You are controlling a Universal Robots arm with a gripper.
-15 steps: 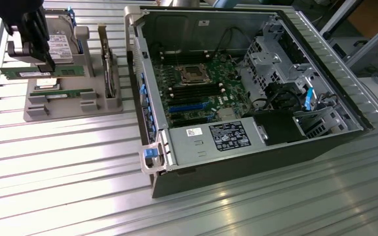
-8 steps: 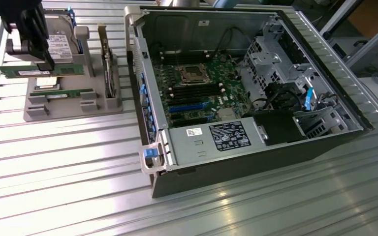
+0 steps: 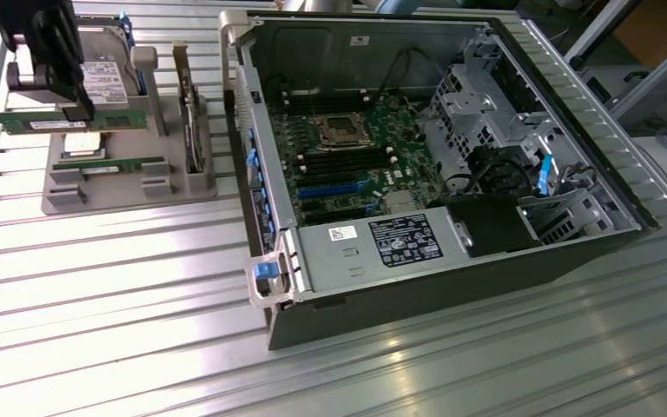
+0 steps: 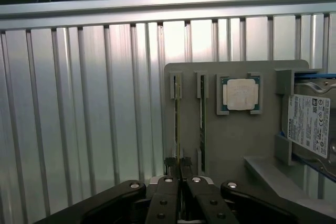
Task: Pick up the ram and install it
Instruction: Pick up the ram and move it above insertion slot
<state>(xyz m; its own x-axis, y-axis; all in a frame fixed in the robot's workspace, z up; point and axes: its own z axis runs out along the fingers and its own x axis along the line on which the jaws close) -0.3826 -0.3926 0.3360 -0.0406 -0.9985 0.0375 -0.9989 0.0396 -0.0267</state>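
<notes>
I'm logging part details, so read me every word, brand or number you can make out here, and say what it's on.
"TOSHIBA": white label on the silver hard drive; its other print is too small.
White label on the long green ram stick: blurred.
Labels on the grey metal power supply: too small to read.

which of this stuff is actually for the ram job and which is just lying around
For the job:
- gripper, shut on the ram
- motherboard in the open computer case

Lying about:
- second ram stick
- processor chip
- hard drive
- card with metal bracket
</notes>
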